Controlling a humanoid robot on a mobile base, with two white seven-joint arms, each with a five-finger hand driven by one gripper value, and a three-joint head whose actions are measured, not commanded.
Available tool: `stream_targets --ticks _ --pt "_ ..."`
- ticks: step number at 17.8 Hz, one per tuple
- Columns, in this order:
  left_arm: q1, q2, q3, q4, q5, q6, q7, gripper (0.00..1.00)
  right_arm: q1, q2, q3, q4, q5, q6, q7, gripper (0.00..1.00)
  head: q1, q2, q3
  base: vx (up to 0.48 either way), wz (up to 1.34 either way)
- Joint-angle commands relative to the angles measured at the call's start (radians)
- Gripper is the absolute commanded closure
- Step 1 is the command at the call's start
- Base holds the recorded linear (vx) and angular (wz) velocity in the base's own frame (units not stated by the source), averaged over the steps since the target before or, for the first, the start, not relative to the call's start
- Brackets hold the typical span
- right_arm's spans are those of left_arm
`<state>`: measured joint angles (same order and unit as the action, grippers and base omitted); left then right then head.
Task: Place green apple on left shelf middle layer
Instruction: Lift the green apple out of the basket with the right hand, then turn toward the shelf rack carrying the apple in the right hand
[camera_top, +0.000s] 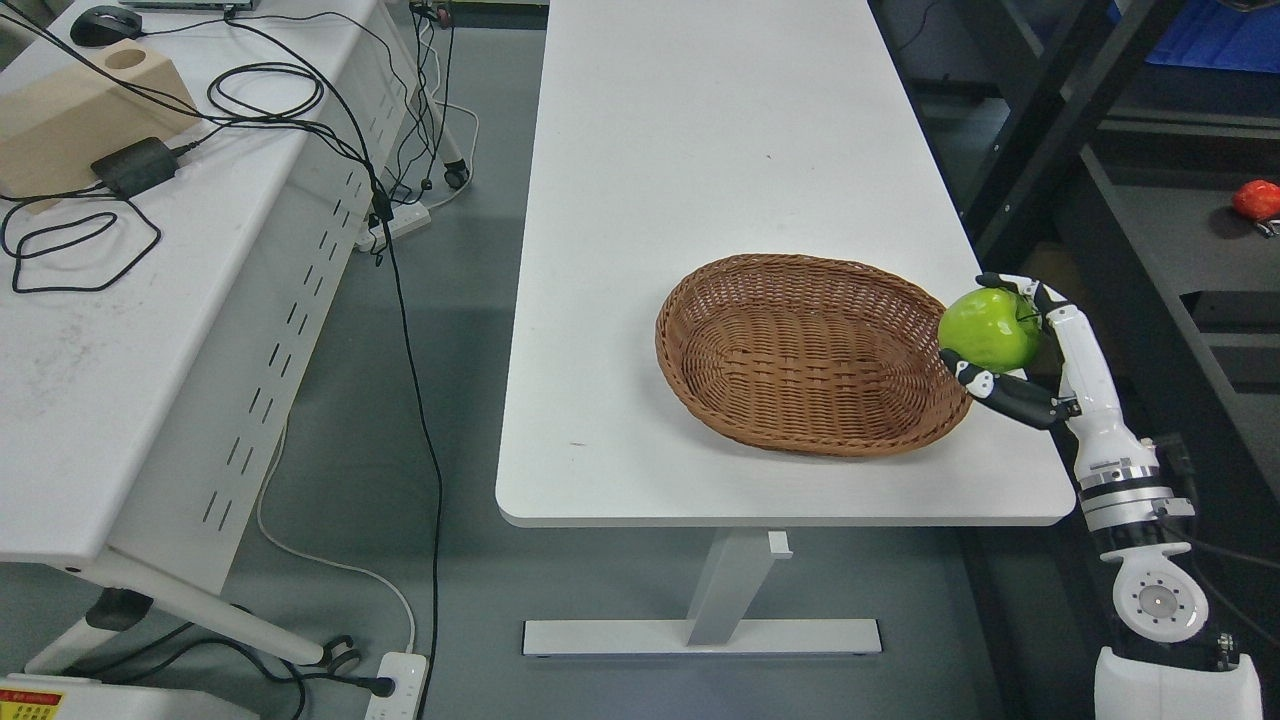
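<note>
My right hand (1005, 345) comes in from the lower right and is shut on a green apple (988, 328). It holds the apple above the right rim of an oval wicker basket (800, 355), which has nothing in it and stands on the white table (700, 150). A dark shelf unit (1150, 230) stands to the right of the table. My left arm is out of view.
A red object (1256, 200) lies on a shelf layer at the far right. A second white table (120, 330) at the left carries a wooden block (70, 115), a power adapter (135, 167), a mouse and cables. Power strips and cables lie on the floor.
</note>
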<state>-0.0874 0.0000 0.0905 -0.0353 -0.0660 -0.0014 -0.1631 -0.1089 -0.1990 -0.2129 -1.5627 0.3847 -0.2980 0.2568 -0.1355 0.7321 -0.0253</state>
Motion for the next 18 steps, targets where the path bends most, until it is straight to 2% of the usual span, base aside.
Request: stream_targets --ticks 1,3,11,18 --pt "0.000 0.017 0.000 0.000 0.000 0.000 0.000 0.00 0.047 0.012 -0.028 -0.025 -0.003 0.003 0.012 0.97 0.0000 0.000 0.000 -0.160 -0.05" --pt "0.000 0.017 0.000 0.000 0.000 0.000 0.000 0.00 0.060 0.006 -0.022 -0.027 -0.001 0.002 0.027 0.97 0.0000 0.000 0.000 -0.170 -0.10" --pt "0.000 0.017 0.000 0.000 0.000 0.000 0.000 0.00 0.112 -0.040 0.073 -0.028 0.014 -0.006 0.275 0.96 0.0000 0.000 0.000 -0.174 -0.27" --pt "0.000 0.017 0.000 0.000 0.000 0.000 -0.001 0.00 0.139 -0.057 0.073 -0.028 0.014 -0.012 0.291 0.96 0.0000 0.000 0.000 -0.198 -0.80"
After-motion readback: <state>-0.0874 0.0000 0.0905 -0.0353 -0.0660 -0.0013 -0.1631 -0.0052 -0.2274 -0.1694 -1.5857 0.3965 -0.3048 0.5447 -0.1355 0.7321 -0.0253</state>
